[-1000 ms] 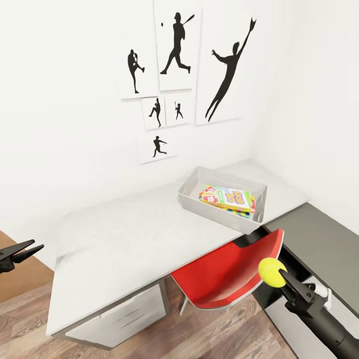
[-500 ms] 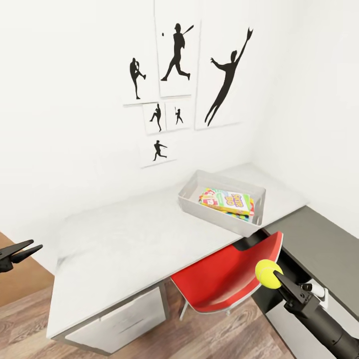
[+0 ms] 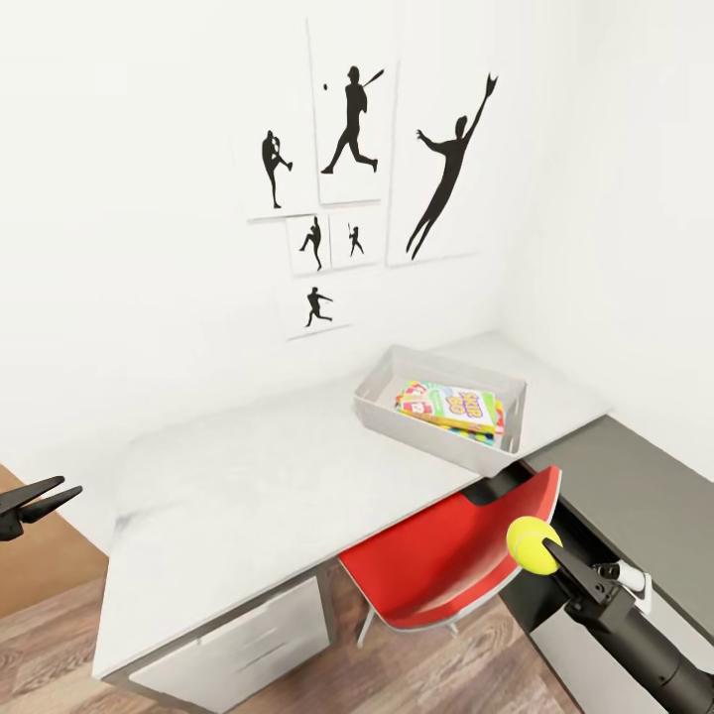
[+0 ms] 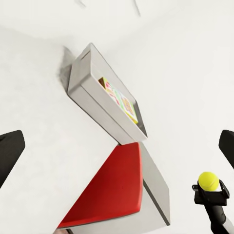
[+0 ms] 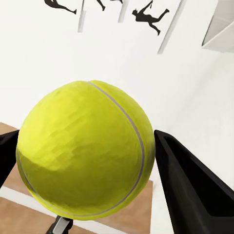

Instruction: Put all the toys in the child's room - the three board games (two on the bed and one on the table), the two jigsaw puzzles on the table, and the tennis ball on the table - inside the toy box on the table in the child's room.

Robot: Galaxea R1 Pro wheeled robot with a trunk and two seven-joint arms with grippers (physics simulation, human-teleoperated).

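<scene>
My right gripper (image 3: 543, 551) is shut on the yellow-green tennis ball (image 3: 533, 543), which hangs in front of the table (image 3: 248, 476), over the red chair's back. The ball (image 5: 85, 153) sits squeezed between both black fingers. The light-grey toy box (image 3: 416, 428) stands on the table's far right end, beyond and left of the ball. In it lies a stack of flat colourful toys, topped by a board game (image 3: 454, 403) with big lettering. What lies beneath is mostly hidden, so I cannot make out the jigsaw puzzles. My left gripper (image 3: 52, 495) is open, off the table's left end. The bed is out of view.
A red chair (image 3: 436, 555) is tucked under the table, below the toy box (image 4: 95, 100). A lower dark-grey cabinet (image 3: 635, 486) adjoins the table on the right, along the white side wall. Athlete silhouette pictures (image 3: 357, 188) hang on the back wall. The floor (image 3: 50, 645) is wood plank.
The whole picture has shifted slightly, so the camera has moved. The right gripper still holds the ball in nearly the same spot. The left gripper is unchanged.
</scene>
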